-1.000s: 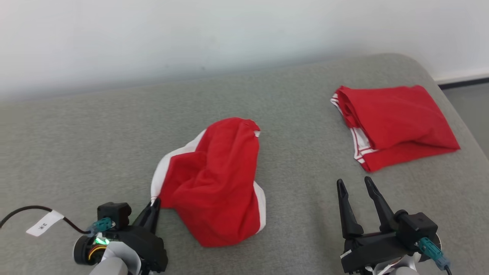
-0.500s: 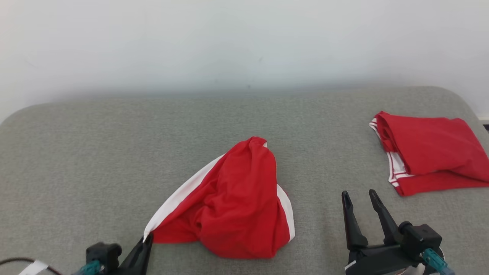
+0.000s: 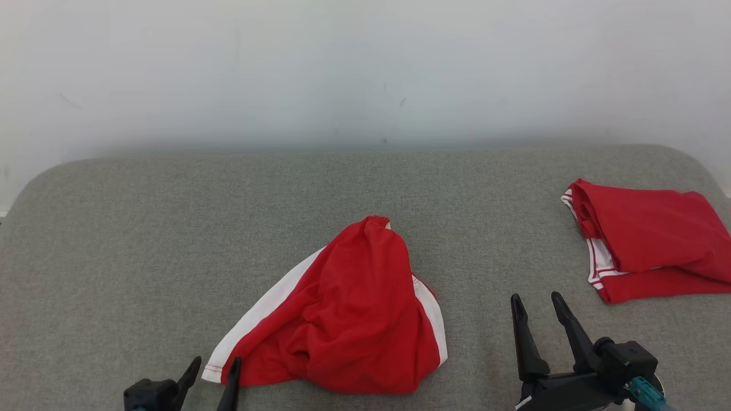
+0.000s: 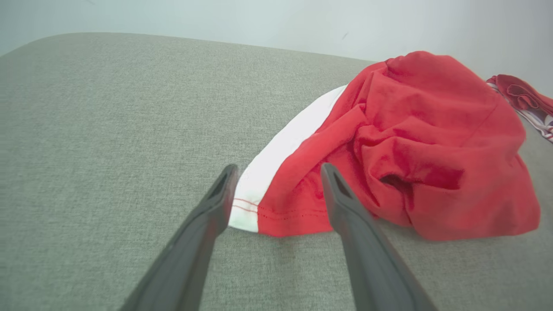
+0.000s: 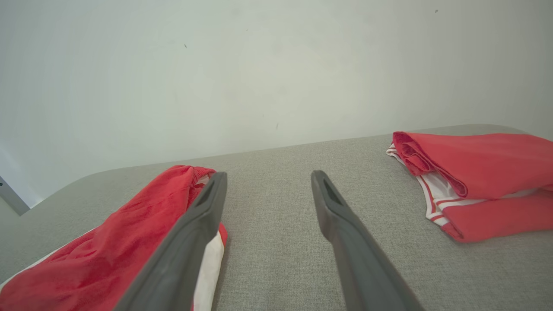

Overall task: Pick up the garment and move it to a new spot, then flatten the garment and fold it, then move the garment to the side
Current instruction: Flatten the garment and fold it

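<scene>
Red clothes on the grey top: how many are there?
2. A crumpled garment lies in the middle, toward the front. A folded garment lies at the far right. No others seem hidden.

Garment (image 3: 354,308) on the padded surface (image 3: 143,228), second garment (image 3: 645,234) well to its right.

Light was bright, even and diffuse, coming from above. Shadows were soft and short: a faint dark rim under the near edge of the red garment (image 4: 432,129) on the grey counter (image 4: 86,129), plus a dim band along the wall (image 3: 365,68) base. Head view was sharp, colours slightly washed. Wrist views had wide-angle stretch at the edges; left fingers (image 4: 194,250) and right fingers (image 5: 194,237) looked soft, close to the lens.
</scene>
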{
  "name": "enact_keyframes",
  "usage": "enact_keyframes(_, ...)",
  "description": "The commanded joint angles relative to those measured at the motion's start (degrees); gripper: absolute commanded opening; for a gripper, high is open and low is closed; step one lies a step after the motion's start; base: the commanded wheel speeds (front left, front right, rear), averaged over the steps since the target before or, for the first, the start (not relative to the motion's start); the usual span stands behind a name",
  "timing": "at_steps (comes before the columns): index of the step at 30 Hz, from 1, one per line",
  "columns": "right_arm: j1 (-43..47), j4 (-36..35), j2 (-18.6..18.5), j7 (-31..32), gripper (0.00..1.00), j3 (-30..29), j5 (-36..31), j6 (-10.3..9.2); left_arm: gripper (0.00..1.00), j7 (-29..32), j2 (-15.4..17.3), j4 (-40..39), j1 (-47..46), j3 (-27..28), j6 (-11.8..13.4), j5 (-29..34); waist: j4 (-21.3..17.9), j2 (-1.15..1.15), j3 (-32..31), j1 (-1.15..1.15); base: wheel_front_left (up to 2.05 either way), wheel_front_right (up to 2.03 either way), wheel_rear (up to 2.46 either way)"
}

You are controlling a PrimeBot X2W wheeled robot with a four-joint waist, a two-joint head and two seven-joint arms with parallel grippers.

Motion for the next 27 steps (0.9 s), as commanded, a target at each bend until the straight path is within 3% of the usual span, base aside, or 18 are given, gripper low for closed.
enact_keyframes(1, 0.3, -0.2, 0.0, -0.1, 1.00, 0.0, -0.2, -0.15, 1.00, -0.5, 0.1, -0.2, 0.9, 0.4, 0.4, 0.5, 0.0, 0.00, 0.0, 0.00, 0.00, 0.00, 0.00)
enact_keyframes(17, 0.8, -0.6, 0.0, -0.1, 1.00, -1.4, -0.7, -0.15, 1.00, -2.4, 0.6, -4.4, 3.0, 3.2, 3.6, 2.9, 0.3, 0.00, -0.6, 0.00, 0.00, 0.00, 0.00)
enact_keyframes(27, 1.1, -1.3, 0.0, -0.1, 1.00, -3.9, -1.4, -0.15, 1.00, -2.6, 0.2, -9.0, 5.1, 8.3, 5.9, 9.2, -0.3, 0.00, -1.1, 0.00, 0.00, 0.00, 0.00)
